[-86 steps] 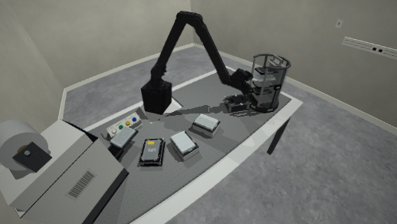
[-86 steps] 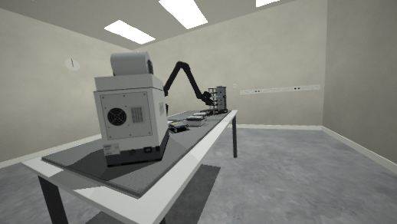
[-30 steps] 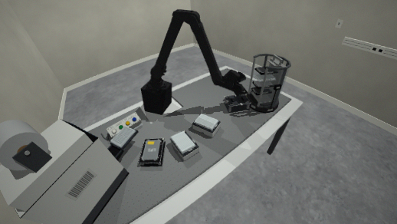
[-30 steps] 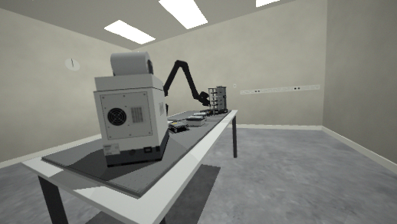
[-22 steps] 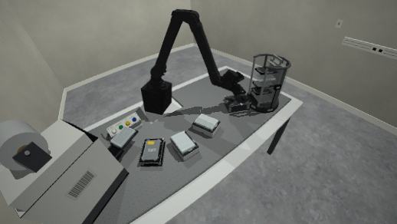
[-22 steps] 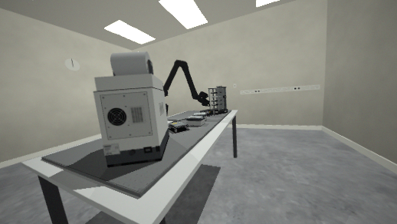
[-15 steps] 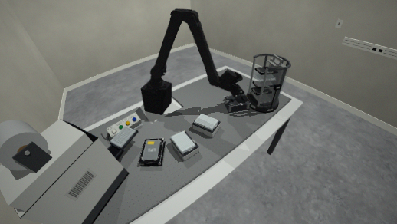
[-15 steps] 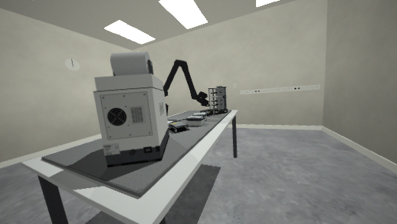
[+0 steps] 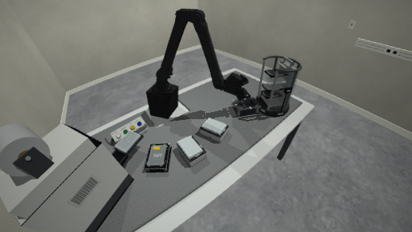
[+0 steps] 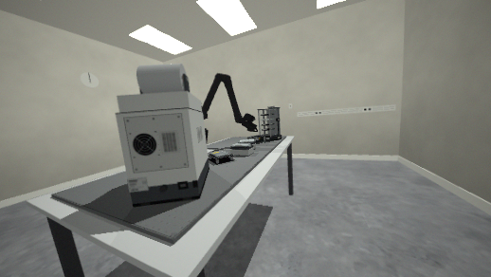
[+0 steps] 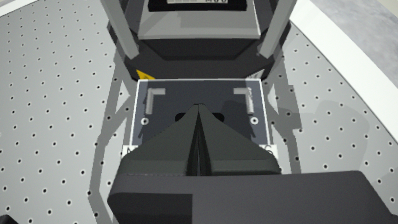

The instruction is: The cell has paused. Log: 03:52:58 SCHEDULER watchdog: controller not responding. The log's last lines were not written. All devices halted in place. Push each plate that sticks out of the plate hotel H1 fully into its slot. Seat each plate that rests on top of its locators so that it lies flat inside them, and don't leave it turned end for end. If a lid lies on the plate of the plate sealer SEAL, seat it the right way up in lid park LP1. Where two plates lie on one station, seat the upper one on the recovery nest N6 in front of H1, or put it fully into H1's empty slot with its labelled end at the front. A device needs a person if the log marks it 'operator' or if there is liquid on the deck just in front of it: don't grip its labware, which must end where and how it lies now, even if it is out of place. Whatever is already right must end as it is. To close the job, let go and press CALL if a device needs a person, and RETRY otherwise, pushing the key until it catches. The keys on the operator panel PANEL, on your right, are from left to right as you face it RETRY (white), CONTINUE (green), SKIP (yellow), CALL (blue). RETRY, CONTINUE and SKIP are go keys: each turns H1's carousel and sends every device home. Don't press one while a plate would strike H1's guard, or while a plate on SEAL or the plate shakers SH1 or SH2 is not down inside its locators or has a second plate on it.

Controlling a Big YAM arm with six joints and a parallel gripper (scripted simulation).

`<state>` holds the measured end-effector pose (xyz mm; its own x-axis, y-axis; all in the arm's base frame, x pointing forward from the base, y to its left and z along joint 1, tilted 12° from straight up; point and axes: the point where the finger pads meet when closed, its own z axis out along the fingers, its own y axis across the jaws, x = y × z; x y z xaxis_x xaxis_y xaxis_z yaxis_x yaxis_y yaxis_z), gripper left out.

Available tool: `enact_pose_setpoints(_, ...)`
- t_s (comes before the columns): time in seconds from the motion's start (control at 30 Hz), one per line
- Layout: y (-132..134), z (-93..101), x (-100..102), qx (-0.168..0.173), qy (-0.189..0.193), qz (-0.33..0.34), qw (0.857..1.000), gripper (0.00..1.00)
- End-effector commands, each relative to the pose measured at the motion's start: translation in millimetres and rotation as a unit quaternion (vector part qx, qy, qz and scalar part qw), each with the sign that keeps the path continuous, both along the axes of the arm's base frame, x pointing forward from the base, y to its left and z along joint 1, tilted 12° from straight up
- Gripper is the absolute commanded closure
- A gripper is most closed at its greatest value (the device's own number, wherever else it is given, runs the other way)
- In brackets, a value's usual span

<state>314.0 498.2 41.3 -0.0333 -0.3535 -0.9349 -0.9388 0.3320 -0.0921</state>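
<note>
We see the gripper (image 11: 199, 107) pinched fully closed, holding nothing, over the recovery nest N6 (image 11: 200, 95) before plate hotel H1 (image 9: 294, 68) at the table's far corner.

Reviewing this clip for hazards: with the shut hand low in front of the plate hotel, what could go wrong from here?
1. The hand, shut and empty, hangs low over the recovery nest; dropping further could strike its corner locators.
2. The plate hotel posts flank the hand closely; a sideways swing might clip them.
</note>
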Motion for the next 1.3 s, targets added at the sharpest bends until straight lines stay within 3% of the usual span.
enact_pose_setpoints(0.0, -5, 20.8, 6, 0.019, -0.023, -0.001, 1.0, 1.0)
enact_pose_setpoints(0.57, -29, 15.2, -2, 0.019, -0.023, -0.001, 1.0, 1.0)
enact_pose_setpoints(1.27, -26, 16.0, -3, 0.021, -0.024, 0.001, 0.999, 1.0)
